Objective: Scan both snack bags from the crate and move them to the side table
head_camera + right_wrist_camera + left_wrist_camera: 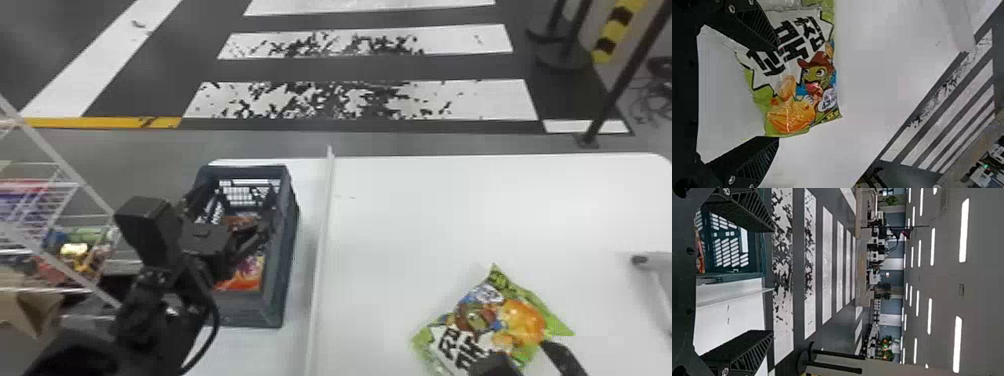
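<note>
Left hand point(246, 207) spread wide, empty, in the dark crate point(245, 309) at the head view's eight o'clock, orange-and-purple bag point(246, 276) inside, green snack bag point(492, 317) on the white bench point(450, 210) at four o'clock, right hand point(524, 352) over it, open, gripping nothing.

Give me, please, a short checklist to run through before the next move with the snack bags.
1. Green bag out of the crate: ok, it lies on the white table.
2. Right claw closed on the green bag: not ok, its fingers stand apart.
3. Left claw open: ok, fingers wide apart, at the crate.
4. Snack packaging in the crate: ok, something orange and purple lies inside.
5. Green bag scanned: cannot tell.
</note>
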